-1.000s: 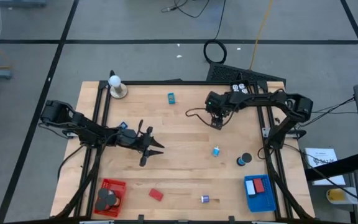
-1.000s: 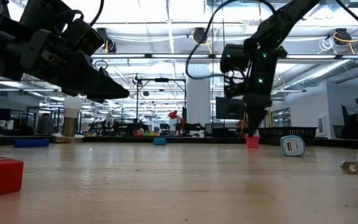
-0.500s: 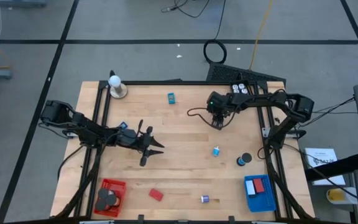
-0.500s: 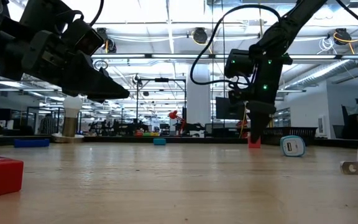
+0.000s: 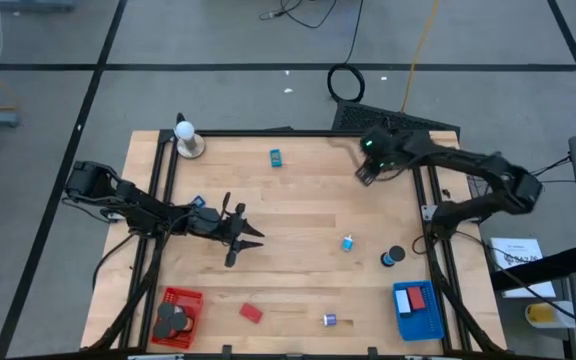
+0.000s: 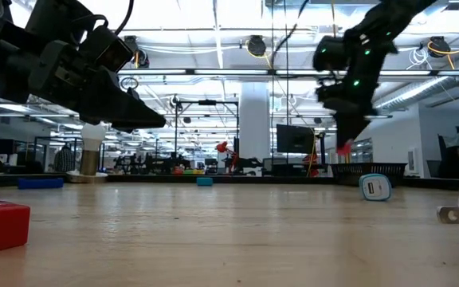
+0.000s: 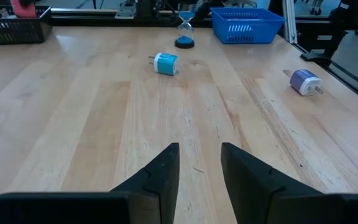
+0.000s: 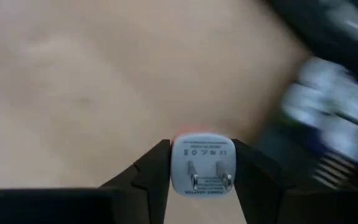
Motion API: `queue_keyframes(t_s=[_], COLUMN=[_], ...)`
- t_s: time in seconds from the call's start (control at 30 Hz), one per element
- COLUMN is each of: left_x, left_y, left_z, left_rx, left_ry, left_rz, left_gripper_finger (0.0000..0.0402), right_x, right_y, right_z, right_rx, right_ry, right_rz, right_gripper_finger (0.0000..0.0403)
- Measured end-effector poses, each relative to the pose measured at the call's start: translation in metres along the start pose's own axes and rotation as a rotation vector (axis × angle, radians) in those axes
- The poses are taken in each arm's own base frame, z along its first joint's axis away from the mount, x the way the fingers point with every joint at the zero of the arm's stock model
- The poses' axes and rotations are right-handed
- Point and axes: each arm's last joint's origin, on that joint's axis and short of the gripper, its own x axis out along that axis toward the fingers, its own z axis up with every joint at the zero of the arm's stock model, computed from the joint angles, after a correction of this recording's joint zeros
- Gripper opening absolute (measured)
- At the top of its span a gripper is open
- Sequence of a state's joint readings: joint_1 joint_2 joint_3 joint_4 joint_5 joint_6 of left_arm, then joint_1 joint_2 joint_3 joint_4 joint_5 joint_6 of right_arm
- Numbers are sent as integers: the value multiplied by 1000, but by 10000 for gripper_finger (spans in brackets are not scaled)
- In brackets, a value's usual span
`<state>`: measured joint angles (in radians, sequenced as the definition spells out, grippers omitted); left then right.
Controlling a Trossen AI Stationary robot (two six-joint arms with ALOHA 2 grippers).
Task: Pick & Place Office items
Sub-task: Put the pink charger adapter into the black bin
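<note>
My right gripper [image 5: 365,175] hangs above the table's far right part, shut on a small red plug adapter [image 8: 201,165] with a white pronged face; it shows as a red bit [image 6: 343,147] under the fingers in the low view. My left gripper [image 7: 199,180] stands open over the table's left middle with nothing between its fingers. Loose on the wood lie a blue-and-white adapter [image 5: 348,242], a black-and-blue piece [image 5: 393,257], a purple adapter [image 5: 330,320], a red block [image 5: 252,313] and a teal piece [image 5: 276,156]. My right gripper pinches the adapter by its two opposite sides [image 8: 174,163] between the two fingers. Its white pronged face [image 8: 202,155] looks back toward the wrist. The fingers slant steeply down from above. The adapter is lifted clear of the table.
A red mesh basket [image 5: 176,312] with black discs stands at the near left, a blue one [image 5: 418,308] holding a red block at the near right. A black mesh tray [image 5: 393,135] sits at the far right. The white ball on its tan base [image 5: 187,140] stands at the far left corner.
My right gripper has shut on the red adapter where it stood on the table. It has then risen with it and swung toward the table's far right, rolling as it went. The adapter is now lifted clear.
</note>
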<state>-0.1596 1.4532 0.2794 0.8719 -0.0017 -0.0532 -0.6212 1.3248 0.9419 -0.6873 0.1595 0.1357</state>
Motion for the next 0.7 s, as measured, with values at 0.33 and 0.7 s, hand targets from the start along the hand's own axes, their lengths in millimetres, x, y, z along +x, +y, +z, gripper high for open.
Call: queue_keyframes(t_s=[0.33, 0.7], left_x=[0, 0], left_y=[0, 0], left_z=[0, 0], left_rx=[4, 10], left_ry=[0, 0], left_rz=[0, 0], left_gripper_finger=[122, 122], right_x=[3, 41], right_y=[-72, -84], right_z=[-8, -1], right_rx=[294, 326], right_ry=[84, 131], right_rz=[-122, -89], right_gripper_finger=[137, 137])
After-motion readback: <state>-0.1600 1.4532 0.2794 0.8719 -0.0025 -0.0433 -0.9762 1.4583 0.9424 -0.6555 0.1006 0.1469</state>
